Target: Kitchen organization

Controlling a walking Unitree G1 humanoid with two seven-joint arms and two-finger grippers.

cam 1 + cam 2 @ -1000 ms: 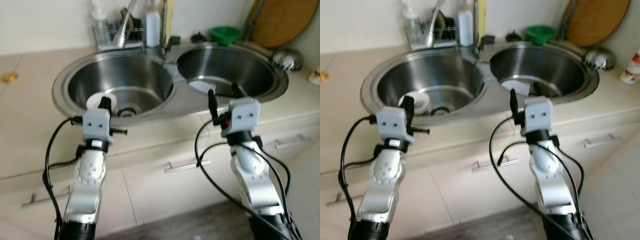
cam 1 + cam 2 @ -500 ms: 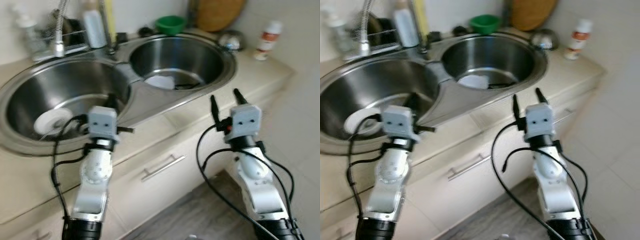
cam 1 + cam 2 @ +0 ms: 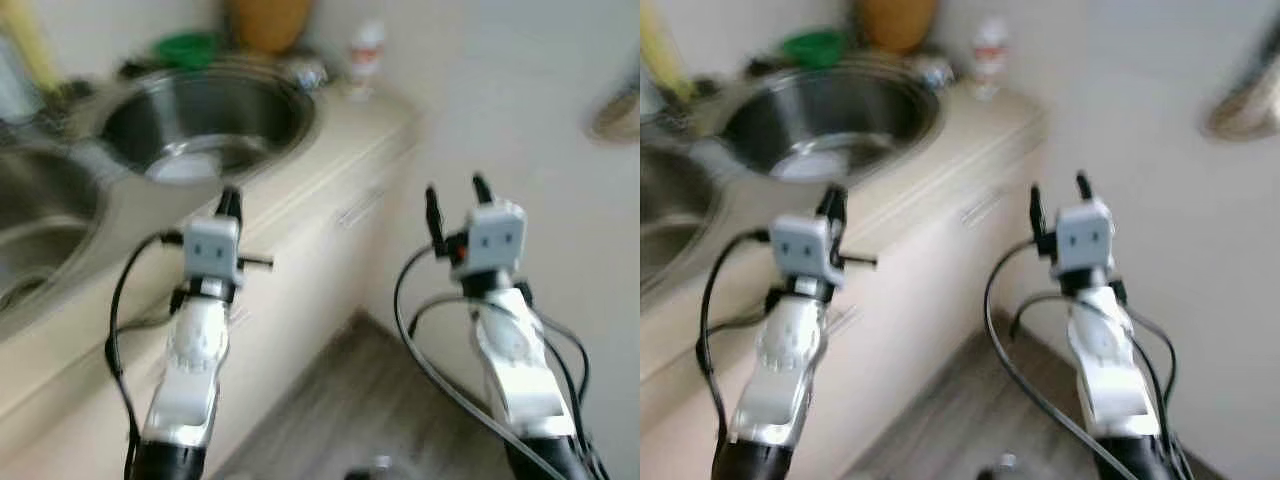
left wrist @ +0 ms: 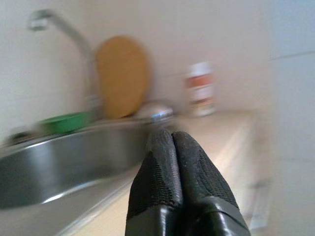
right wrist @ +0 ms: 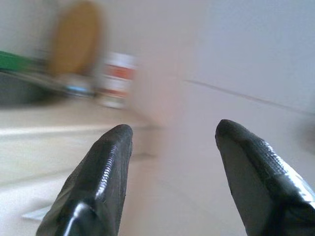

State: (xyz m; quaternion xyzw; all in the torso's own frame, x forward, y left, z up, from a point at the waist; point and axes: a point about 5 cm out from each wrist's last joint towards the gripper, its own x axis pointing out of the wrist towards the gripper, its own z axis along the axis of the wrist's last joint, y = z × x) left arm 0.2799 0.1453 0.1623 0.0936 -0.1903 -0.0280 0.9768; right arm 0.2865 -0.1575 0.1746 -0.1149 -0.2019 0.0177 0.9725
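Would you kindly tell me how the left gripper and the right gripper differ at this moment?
The left gripper is shut, fingers pressed together; the right gripper is open with a wide gap. The left gripper hangs over the counter edge by the sink; the right gripper sits past the counter's end, before the wall. Both hold nothing.

Head stereo pair looks down, blurred, sharing the sink at upper left. Wrist cameras look low across the counter, sharing the bottle.

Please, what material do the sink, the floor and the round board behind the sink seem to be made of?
Sink: shiny metal, probably stainless steel, with bright reflections. Floor: grey-brown planks, wood or wood-look, too blurred to tell. Round board: matte tan, probably wood.
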